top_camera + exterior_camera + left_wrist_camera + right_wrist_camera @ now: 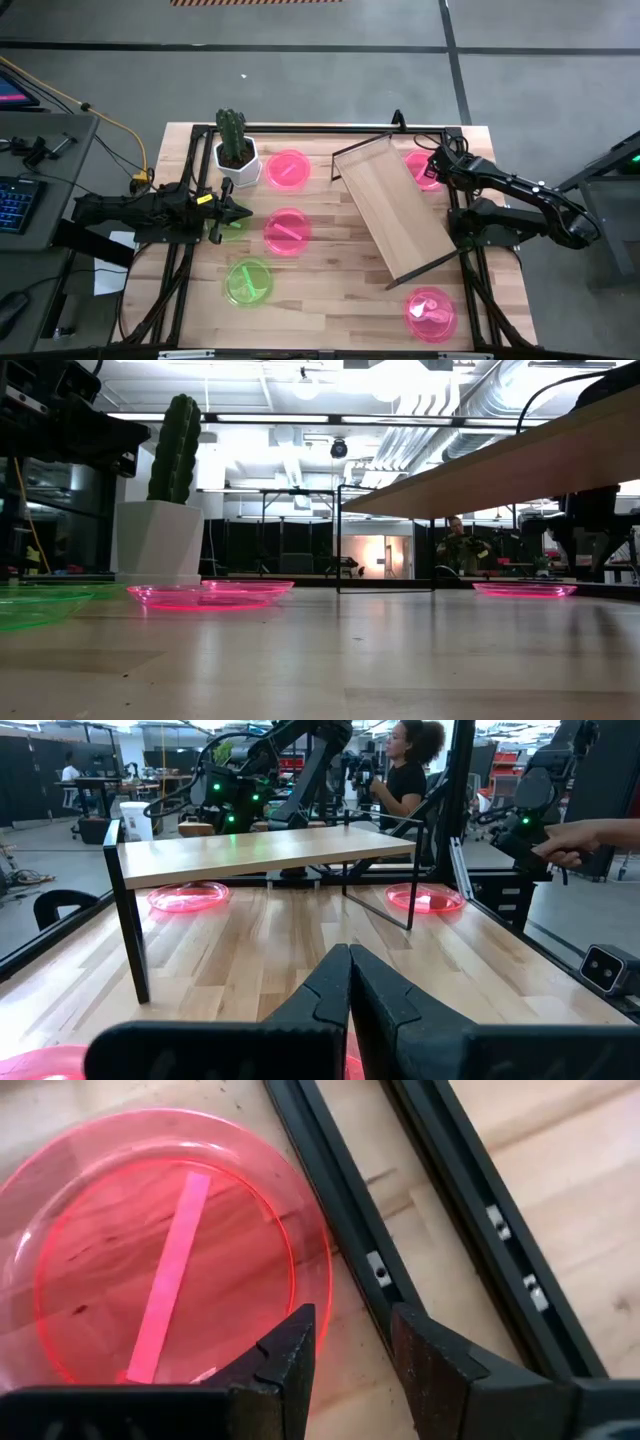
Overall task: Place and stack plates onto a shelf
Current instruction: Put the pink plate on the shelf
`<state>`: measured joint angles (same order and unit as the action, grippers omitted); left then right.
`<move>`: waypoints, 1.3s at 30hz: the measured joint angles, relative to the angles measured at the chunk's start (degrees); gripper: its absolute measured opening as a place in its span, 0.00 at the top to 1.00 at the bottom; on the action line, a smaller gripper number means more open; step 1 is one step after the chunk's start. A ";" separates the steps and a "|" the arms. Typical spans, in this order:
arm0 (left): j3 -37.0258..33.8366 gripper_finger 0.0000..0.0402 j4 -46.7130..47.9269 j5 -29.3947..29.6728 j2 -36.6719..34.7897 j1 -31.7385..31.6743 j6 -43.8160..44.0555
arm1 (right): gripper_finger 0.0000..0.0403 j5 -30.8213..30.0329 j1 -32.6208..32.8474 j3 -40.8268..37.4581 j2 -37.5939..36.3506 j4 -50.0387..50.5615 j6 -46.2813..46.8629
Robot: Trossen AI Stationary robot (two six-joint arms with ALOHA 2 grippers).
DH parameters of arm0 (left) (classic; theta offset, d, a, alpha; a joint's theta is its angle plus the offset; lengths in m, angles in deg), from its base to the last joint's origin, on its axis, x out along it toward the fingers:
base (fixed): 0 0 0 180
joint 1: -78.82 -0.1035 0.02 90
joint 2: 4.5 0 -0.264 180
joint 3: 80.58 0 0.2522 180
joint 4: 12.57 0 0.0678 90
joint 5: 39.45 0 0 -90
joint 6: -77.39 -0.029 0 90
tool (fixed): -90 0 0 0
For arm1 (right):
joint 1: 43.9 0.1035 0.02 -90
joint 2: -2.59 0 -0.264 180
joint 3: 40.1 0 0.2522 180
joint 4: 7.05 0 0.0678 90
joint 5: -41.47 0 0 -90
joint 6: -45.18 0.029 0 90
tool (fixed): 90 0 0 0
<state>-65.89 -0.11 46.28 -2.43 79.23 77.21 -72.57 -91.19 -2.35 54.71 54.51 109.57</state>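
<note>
Plates first, going left to right across your tabletop: you have six in sight, two green and four pink. One green plate lies near the front; a second green one sits partly hidden under the left gripper, whose jaws are pressed together and hold nothing. Just behind stands a single cactus pot. Next come two pink plates, one beside the pot and one nearer the middle. Your one shelf stands askew, with nothing on top of it. Right of it, a pink plate lies at the front, and the last pink plate lies at the back right corner. The right gripper hangs over that plate's rim, jaws spread and pinching nothing.
</note>
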 joint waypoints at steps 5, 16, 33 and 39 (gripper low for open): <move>0.00 1.00 0.00 0.00 0.01 -0.02 0.00 | 0.69 1.20 0.00 -1.82 0.02 -1.07 3.09; 0.02 1.00 0.00 -0.01 0.01 -0.02 -0.01 | 0.69 3.09 0.00 -6.46 0.07 -12.39 6.32; 0.01 1.00 0.00 -0.01 0.00 0.00 -0.02 | 0.78 1.54 0.02 -10.86 0.00 -17.05 9.32; 0.01 1.00 0.00 -0.01 0.02 -0.02 0.00 | 0.98 0.25 0.05 -10.95 0.07 -17.48 10.08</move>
<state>-65.88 -0.11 46.27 -2.42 79.21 77.21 -72.32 -91.14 -13.30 54.77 37.03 119.66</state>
